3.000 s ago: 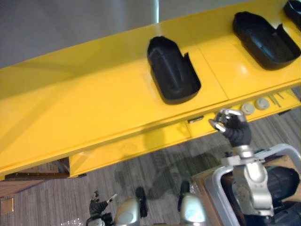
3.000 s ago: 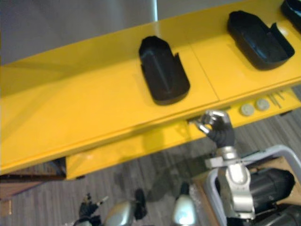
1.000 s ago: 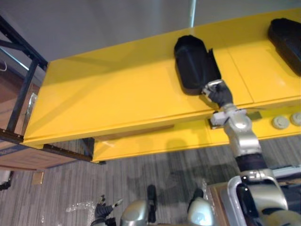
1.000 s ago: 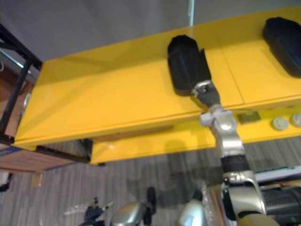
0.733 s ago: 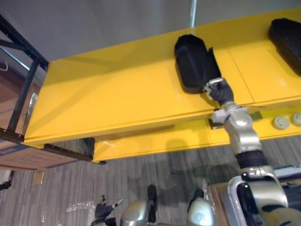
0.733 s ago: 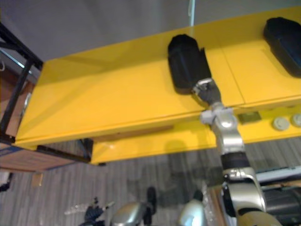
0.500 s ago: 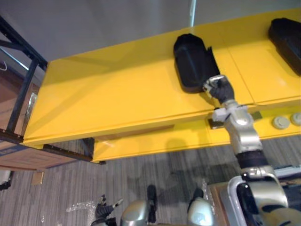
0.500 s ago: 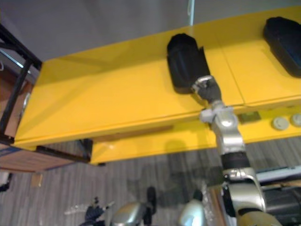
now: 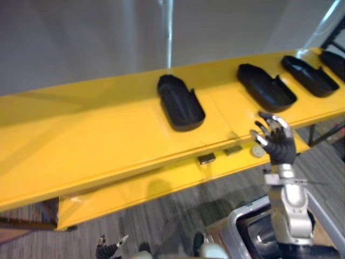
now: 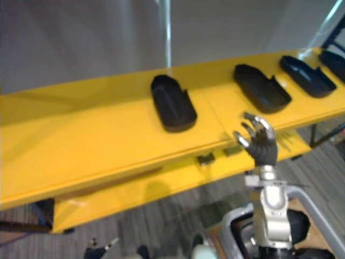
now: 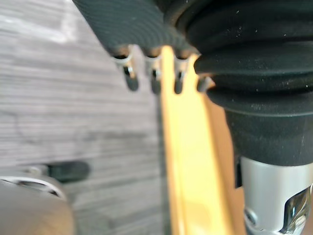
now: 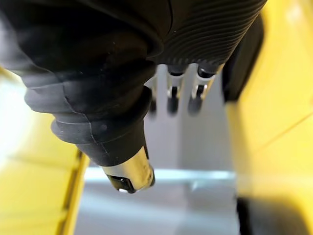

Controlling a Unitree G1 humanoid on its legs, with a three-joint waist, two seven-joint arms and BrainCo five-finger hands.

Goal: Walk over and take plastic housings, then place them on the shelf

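Right hand (image 9: 274,139) up by the yellow shelf (image 9: 97,145) edge, fingers spread, empty. 4 black housings (image 9: 180,102) on top. Left hand (image 11: 132,24) hangs low, fingers relaxed, empty.

Both eye views look down from the head, set slightly apart, and share one scene: the right hand (image 9: 278,145) in the near foreground, the long yellow shelf (image 9: 108,140) beyond its fingertips, and a row of black housings (image 9: 180,102) lying on it. The right wrist view looks along that hand from very close, past its dark cover, toward yellow surfaces and what may be a housing's edge (image 12: 242,63). The left wrist view looks along the left hand (image 11: 146,34) at grey floor (image 11: 58,112).
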